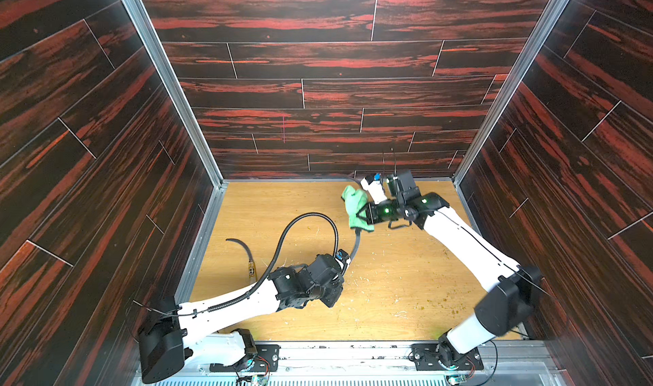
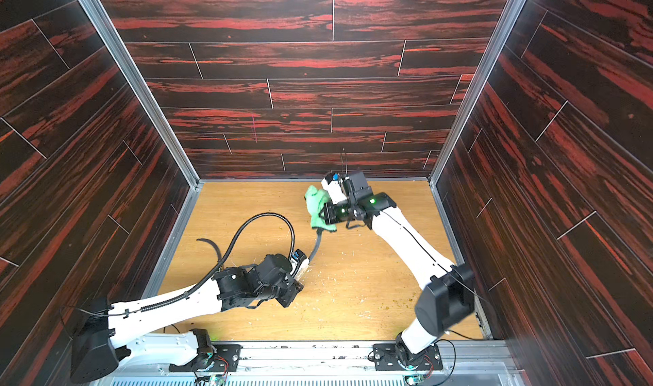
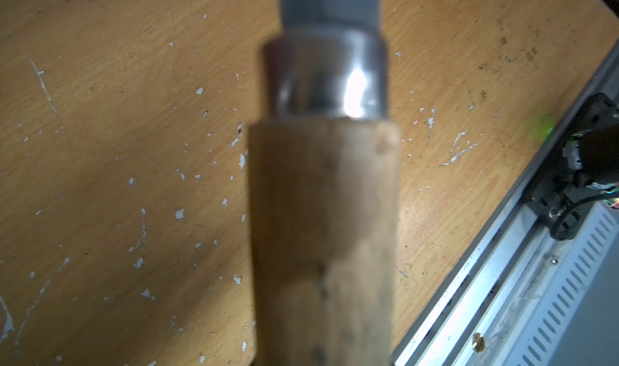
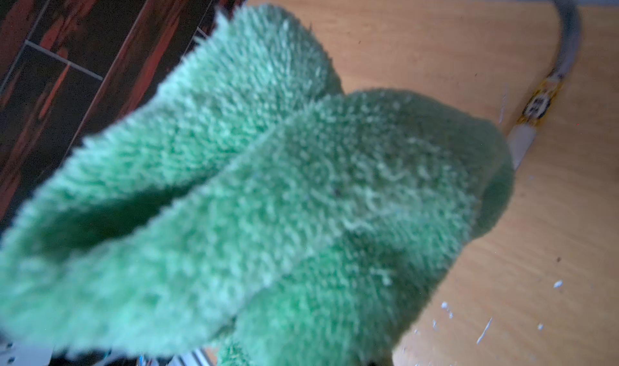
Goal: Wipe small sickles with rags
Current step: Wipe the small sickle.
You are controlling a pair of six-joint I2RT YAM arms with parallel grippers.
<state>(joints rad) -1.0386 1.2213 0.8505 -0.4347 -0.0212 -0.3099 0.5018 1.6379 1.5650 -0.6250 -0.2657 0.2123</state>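
Left gripper (image 1: 343,264) clamped on sickle (image 1: 356,244) handle; right gripper (image 1: 365,218) pinching rag (image 1: 355,204), towards worktop (image 1: 406,296) far edge. Risk: the blade edge snags the rag's pile, pulling the rag free or twisting the handle in its grip.

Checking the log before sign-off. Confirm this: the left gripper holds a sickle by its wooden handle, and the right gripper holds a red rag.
One point is wrong: the rag is light green, not red, as the right wrist view shows. The rest stands: the left gripper holds a sickle by its wooden handle, and the right gripper holds the rag.
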